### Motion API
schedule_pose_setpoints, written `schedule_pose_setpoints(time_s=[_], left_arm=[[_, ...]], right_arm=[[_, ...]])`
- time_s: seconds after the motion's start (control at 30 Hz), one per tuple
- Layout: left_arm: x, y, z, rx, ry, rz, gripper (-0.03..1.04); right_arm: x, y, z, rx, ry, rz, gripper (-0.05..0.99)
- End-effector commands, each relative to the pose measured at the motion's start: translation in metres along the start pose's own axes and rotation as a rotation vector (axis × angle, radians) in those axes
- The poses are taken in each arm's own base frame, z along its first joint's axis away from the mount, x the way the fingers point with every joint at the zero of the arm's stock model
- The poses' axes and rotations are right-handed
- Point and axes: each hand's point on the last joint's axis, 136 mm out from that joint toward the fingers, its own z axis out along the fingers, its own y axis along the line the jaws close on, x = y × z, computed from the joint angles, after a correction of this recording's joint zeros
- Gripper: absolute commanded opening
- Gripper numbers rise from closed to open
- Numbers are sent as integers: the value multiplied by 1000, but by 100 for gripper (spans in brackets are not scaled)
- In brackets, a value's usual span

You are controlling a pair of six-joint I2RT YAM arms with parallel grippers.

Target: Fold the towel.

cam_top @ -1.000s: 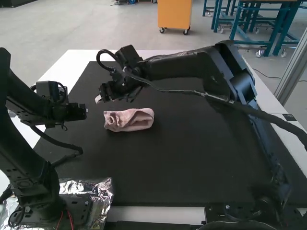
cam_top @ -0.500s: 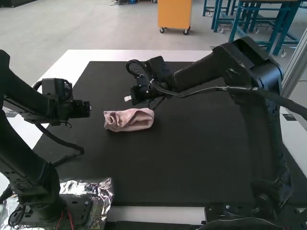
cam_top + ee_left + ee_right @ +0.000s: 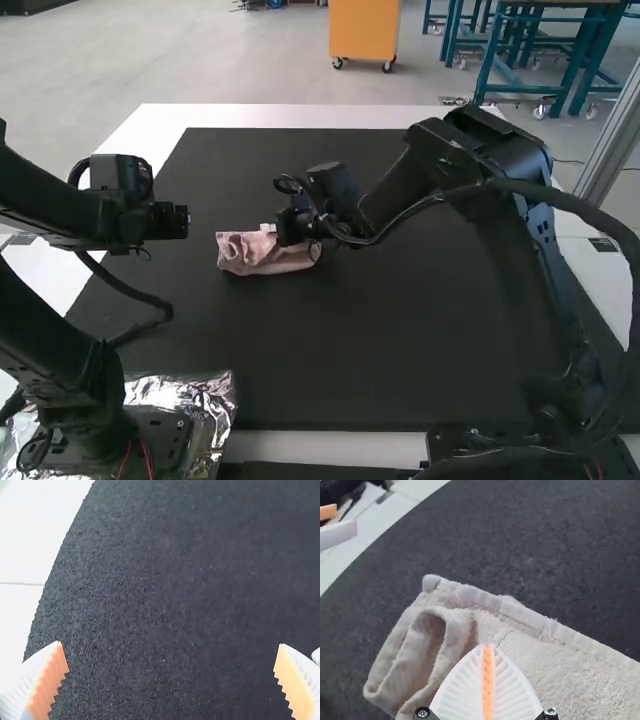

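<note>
The pink towel (image 3: pixel 246 254) lies in a narrow folded bundle on the black mat, left of the table's middle. In the right wrist view the towel (image 3: pixel 540 652) has rolled, creased layers at one end and a hemmed edge along its side. My right gripper (image 3: pixel 268 228) is low over the towel's far edge; up close my right gripper (image 3: pixel 488 647) has its fingers pressed together above the cloth, and whether they touch it I cannot tell. My left gripper (image 3: pixel 186 222) hangs over the mat's left side, apart from the towel. In its own view my left gripper (image 3: pixel 171 655) stands wide open over bare mat.
The black mat (image 3: pixel 400 330) covers most of the white table (image 3: pixel 150 125). Crinkled foil (image 3: pixel 215 395) lies by the left arm's base. Cables hang along both arms, and the right arm reaches across the mat's far half.
The right gripper first moved to the right, then came down to the towel. The left gripper shifted slightly right and up early on. The towel has stayed in place.
</note>
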Motion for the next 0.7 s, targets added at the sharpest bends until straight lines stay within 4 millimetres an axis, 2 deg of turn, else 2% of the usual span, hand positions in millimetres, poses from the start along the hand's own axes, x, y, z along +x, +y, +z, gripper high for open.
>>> schedule_pose_setpoints(time_s=[0.0, 0.17, 0.3, 0.43, 0.57, 0.6, 0.67], left_arm=[[-31, 3, -7, -16, -72, 7, 97], [-37, 3, -8, -16, -74, 8, 97], [-43, 4, -9, -16, -78, 8, 97], [-50, 4, -11, -16, -84, 7, 97], [-58, 4, -14, -17, -98, 7, 97], [-62, 4, -15, -17, -104, 7, 97], [-69, 5, -16, -18, -116, 7, 97]], right_arm=[[-1, 4, 5, -26, -21, 23, -2], [24, 0, 18, -28, 7, 37, -2], [47, 8, 30, -37, 47, 40, -2], [59, 9, 36, -34, 67, 38, -2], [48, 5, 32, -26, 52, 68, -2], [35, 1, 26, -15, 39, 72, -2], [-7, -7, 6, 2, -22, 88, -2]])
